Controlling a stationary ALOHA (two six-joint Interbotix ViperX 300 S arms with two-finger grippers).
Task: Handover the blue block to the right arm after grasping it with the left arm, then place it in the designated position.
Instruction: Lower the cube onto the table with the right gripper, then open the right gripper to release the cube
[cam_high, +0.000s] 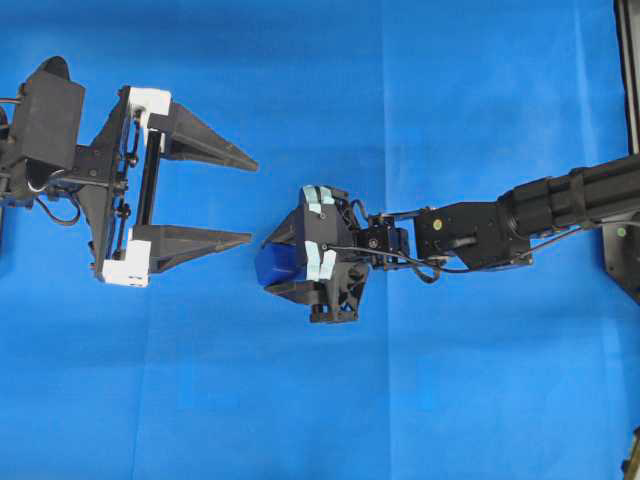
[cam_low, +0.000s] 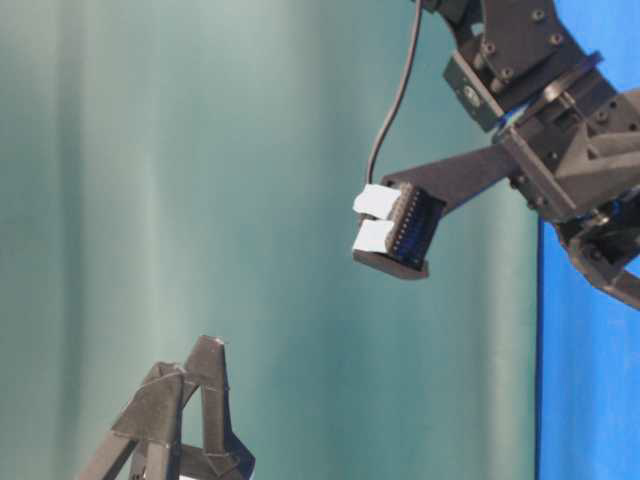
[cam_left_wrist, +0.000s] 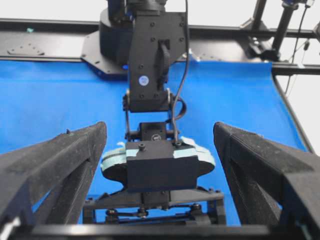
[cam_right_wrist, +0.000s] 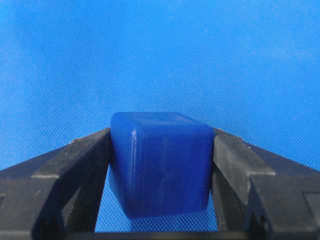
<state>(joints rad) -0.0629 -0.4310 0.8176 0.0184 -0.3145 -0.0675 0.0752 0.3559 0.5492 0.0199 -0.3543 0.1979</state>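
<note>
Overhead view, left to right: left gripper (cam_high: 250, 200) with jaws spread wide, holding nothing, its fingers pointing right; right gripper (cam_high: 268, 268) clenched on the block (cam_high: 275, 264), above the middle of the blue cloth (cam_high: 400, 100). The block is a cube with no long axis; in the right wrist view one flat face (cam_right_wrist: 170, 165) looks toward the camera, both fingers (cam_right_wrist: 80, 165) pressing its sides

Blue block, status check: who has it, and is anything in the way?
Right gripper shut on blue block. Left gripper open, empty. Nothing else on the blue cloth.
</note>
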